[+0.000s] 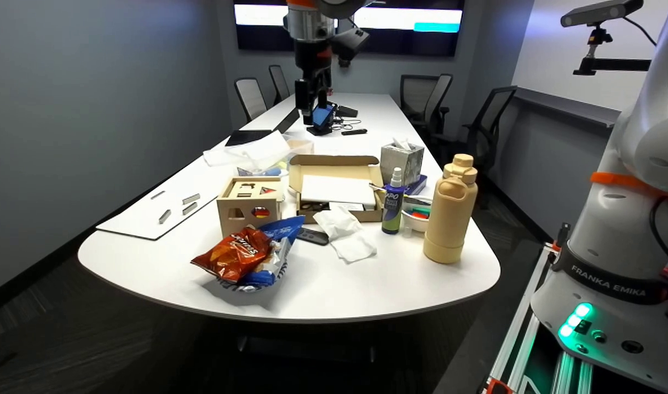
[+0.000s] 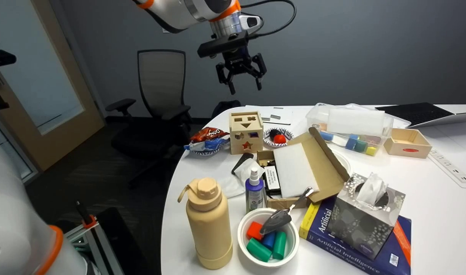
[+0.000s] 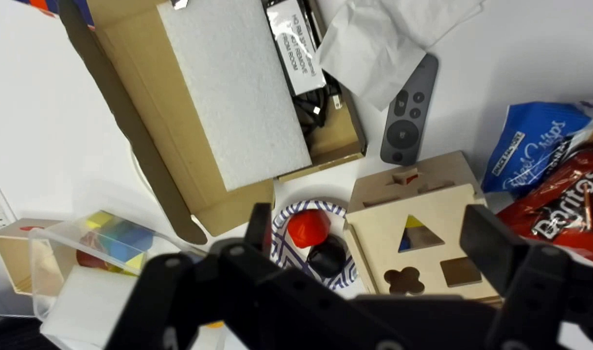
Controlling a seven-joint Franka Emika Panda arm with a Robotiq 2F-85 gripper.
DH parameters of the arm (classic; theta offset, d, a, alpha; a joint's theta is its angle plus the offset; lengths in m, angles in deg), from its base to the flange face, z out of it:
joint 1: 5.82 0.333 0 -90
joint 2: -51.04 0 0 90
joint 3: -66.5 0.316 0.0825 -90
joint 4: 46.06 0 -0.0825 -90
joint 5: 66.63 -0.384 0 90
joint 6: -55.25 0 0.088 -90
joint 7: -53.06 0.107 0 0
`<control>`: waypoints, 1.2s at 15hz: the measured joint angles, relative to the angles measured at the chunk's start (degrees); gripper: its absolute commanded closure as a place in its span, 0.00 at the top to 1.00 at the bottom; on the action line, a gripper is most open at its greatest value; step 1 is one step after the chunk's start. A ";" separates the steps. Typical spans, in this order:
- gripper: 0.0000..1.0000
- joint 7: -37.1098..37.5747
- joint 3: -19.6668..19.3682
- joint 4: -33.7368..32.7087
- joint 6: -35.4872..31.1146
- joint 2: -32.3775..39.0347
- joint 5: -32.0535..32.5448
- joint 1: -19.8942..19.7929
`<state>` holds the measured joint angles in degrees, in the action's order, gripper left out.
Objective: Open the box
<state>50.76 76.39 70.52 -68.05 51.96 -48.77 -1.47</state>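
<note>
One pale wooden cube-shaped box [image 2: 246, 131] with cut-out shapes, set on the white counter [image 1: 356, 290] just beside one open, wide, flat tan cardboard box [image 2: 324, 168]; lid [image 3: 425, 259] seemingly on. One black gripper [image 2: 245, 86], high up and well apart from the cardboard box, jaws spread wide, nothing held; task apparently not yet begun.

Main risk, by judgement: loss of hold on the lid, from a thin edge with little to pinch. Next: the whole wooden box dragged or tipped instead of opened, from a pull along the wrong line, with no telling here between slide and lift. Possible also, from a wide, off-centre descent: a shove into the cardboard box.

By count, around the cardboard box: at least two snack bags, one red [image 3: 564, 209] and one blue [image 3: 530, 141], beyond the wooden box from it; two blue-patterned white paper bowls, one [image 3: 289, 248] just beside it with one red and one black rounded piece [image 3: 328, 256], one [image 2: 206, 152] under the bags; one dark grey remote [image 3: 408, 114], just beside; one purple spray bottle [image 2: 254, 191], just beside; one beige bottle [image 2: 210, 225], near; one round white bowl [image 2: 292, 244], near, with four visible blocks [image 2: 259, 250], one red, one blue, two green; one grey tissue box [image 2: 364, 225] on one blue book [image 2: 343, 250], near; one clear plastic bin [image 2: 319, 116], near, contents too jumbled for counting.
</note>
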 measured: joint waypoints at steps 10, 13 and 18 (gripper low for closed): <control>1.00 -3.52 0.00 -18.81 5.82 19.26 0.14 5.55; 1.00 -5.05 0.09 -21.48 5.56 23.04 -0.92 6.48; 1.00 -6.65 -0.16 -25.14 4.33 28.61 -3.15 6.44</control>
<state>44.10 76.23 45.39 -63.72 80.57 -51.92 4.98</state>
